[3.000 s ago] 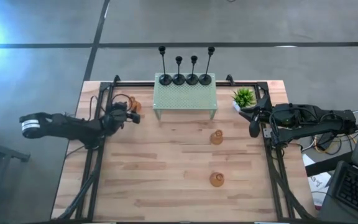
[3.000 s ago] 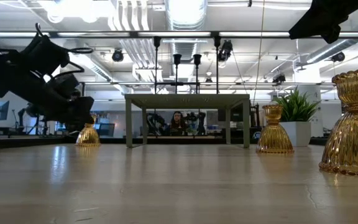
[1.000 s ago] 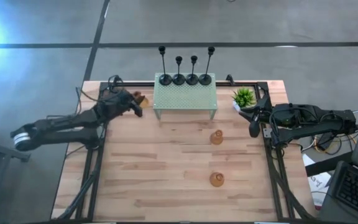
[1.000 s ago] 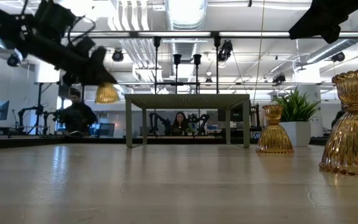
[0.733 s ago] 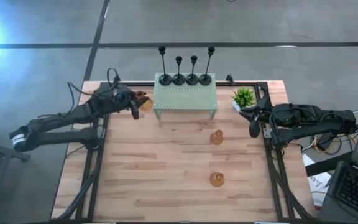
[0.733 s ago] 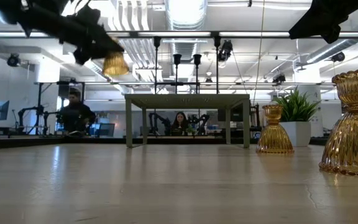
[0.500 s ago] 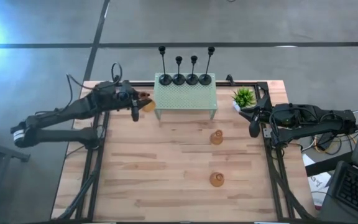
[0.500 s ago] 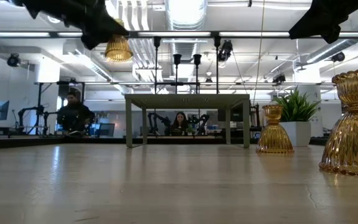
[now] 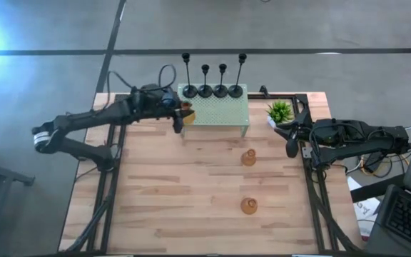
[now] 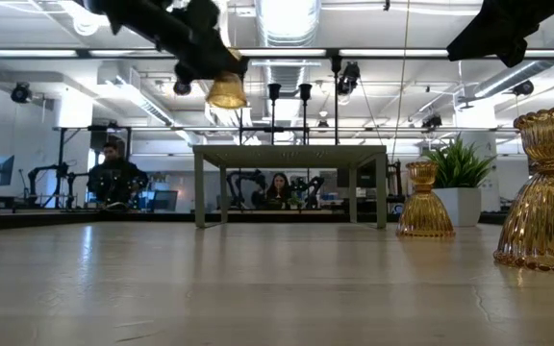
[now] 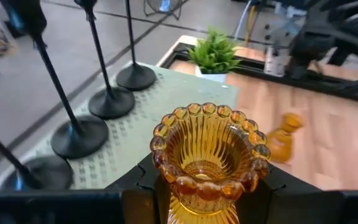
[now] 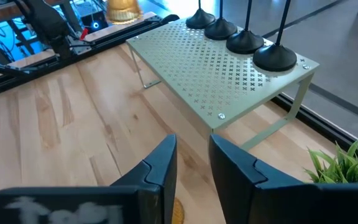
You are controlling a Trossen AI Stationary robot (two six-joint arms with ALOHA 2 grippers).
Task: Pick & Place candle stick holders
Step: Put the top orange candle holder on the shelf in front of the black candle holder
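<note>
My left gripper point(image 9: 180, 114) is shut on an amber glass candle stick holder point(image 11: 207, 155), which hangs in the air point(image 10: 226, 91) over the left end of the green perforated shelf point(image 9: 220, 111). Several black candle stick holders point(image 9: 212, 91) stand on their round bases in a row along the shelf's far edge. Two more amber holders point(image 9: 248, 158) point(image 9: 248, 206) stand on the wooden table. My right gripper point(image 12: 192, 155) waits at the table's right edge point(image 9: 291, 146), its fingers slightly open with nothing between them. My left gripper pinches the amber holder between its two fingers at the narrow waist just under the ribbed cup point(image 11: 185, 208). The fingers point(image 11: 138, 186) come from the table's left, slanting a little downward. The holder stands upright in the hold, its flared base point(image 10: 226, 96) clear of the shelf.
A small green potted plant point(image 9: 280, 111) stands right of the shelf, close to my right gripper. A black metal frame point(image 9: 113, 143) runs along the table's left, far and right sides. Bare wood point(image 9: 191, 193) lies in front of the shelf. People sit in the room beyond.
My left gripper has risen and gone toward the table's right edge with the amber holder, from beside the shelf's left end to above it. The holder has stayed in the hold and hangs higher than the shelf top now.
</note>
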